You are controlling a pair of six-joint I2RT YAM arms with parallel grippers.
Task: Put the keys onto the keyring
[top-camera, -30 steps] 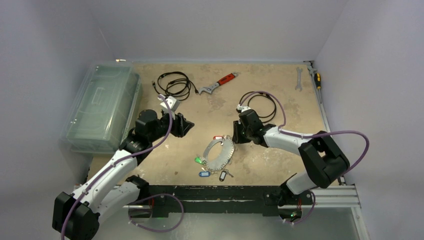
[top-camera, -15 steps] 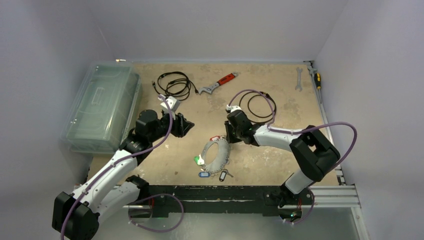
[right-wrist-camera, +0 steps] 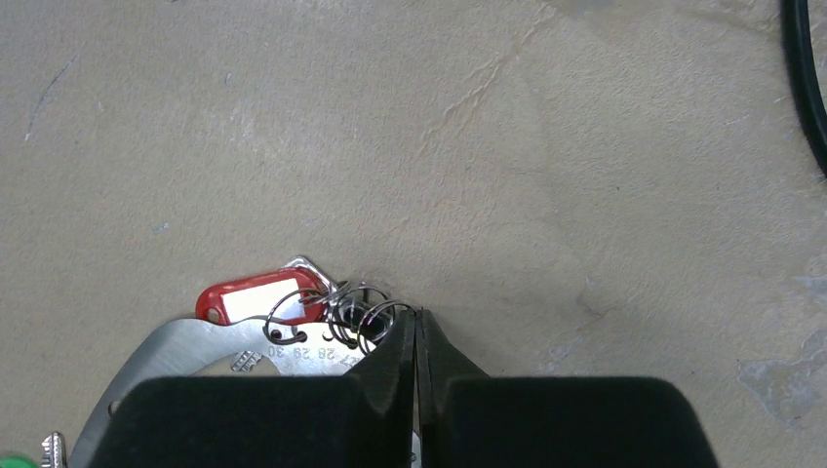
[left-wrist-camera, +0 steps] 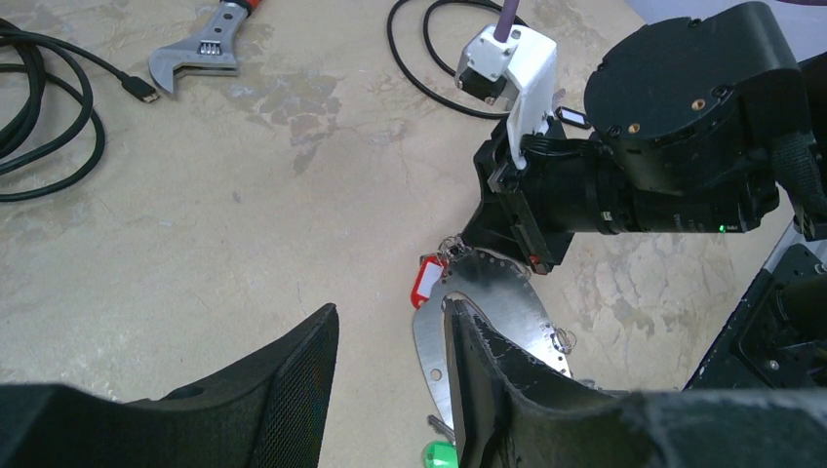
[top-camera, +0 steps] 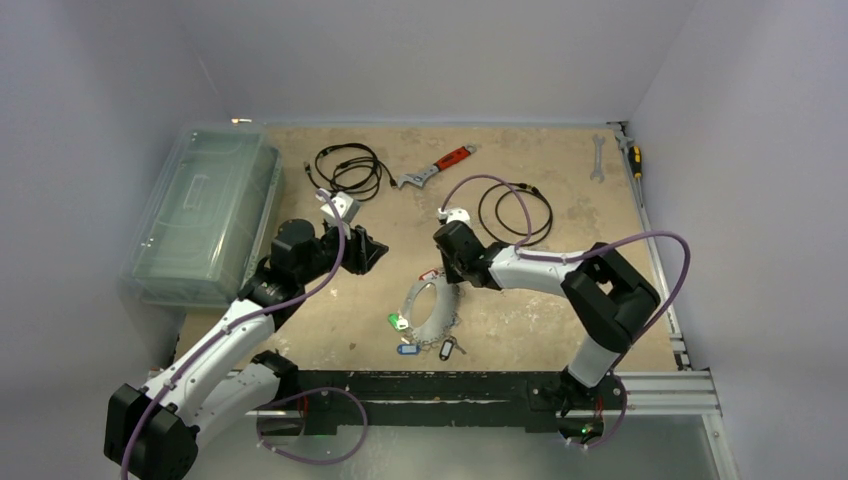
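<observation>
The right gripper [right-wrist-camera: 416, 336] has swung left and closed fully at the far rim of the large thin grey metal keyring [right-wrist-camera: 166, 351], which lies between both grippers, beside a red-tagged silver key [right-wrist-camera: 255, 297]. It is probably securing the ring, though contact is unclear. The left gripper [left-wrist-camera: 390, 380] hovers half-open, empty.

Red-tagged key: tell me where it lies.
In the right wrist view, the red-tagged key lies at the edge of the grey metal keyring, close beside the right gripper.
</observation>
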